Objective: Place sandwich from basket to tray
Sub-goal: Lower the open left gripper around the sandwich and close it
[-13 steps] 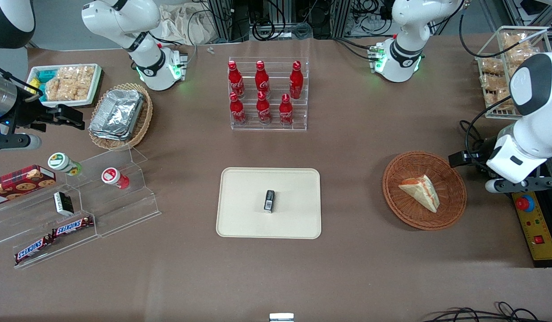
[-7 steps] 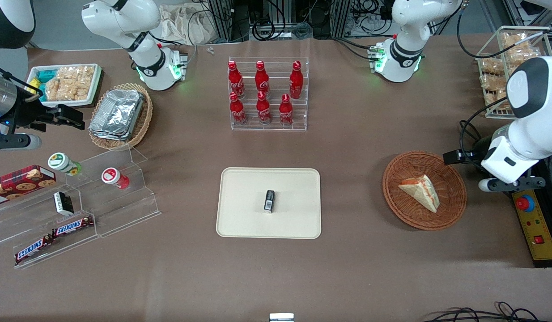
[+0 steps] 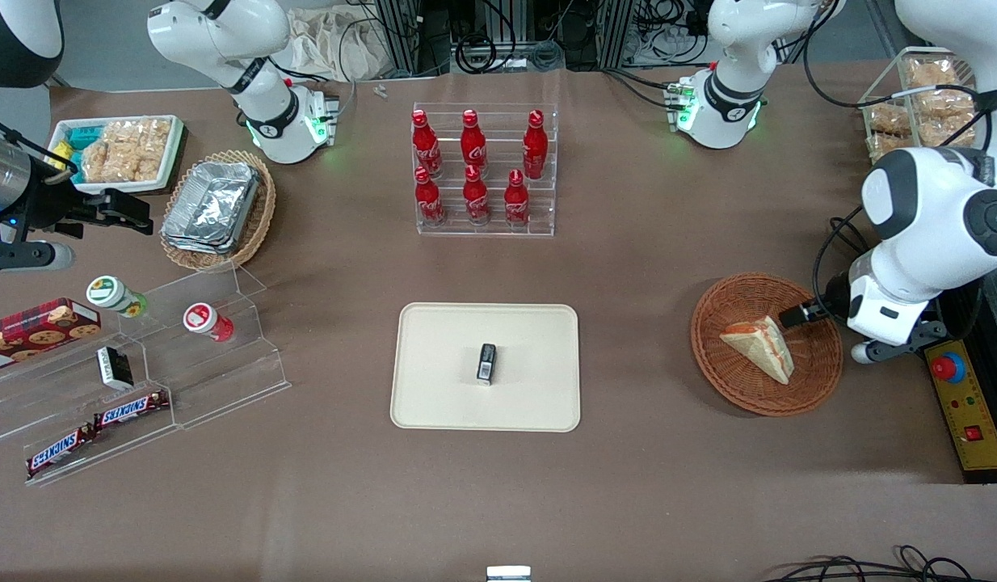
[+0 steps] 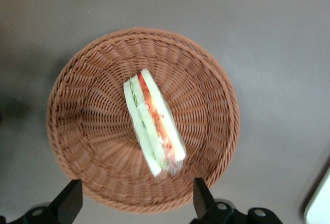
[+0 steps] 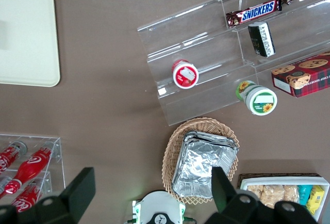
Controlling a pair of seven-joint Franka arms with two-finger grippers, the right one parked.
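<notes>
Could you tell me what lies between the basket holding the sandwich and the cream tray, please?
Only bare brown table lies between the basket and the tray, as the front view shows; the open gripper hovers above the sandwich.

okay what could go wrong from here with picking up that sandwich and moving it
The open tool hangs above the basket; the sandwich is a thin wedge, so the fingers could crush it or snag the weave. A small black item sits mid-tray, so the sandwich might land on it.
</notes>
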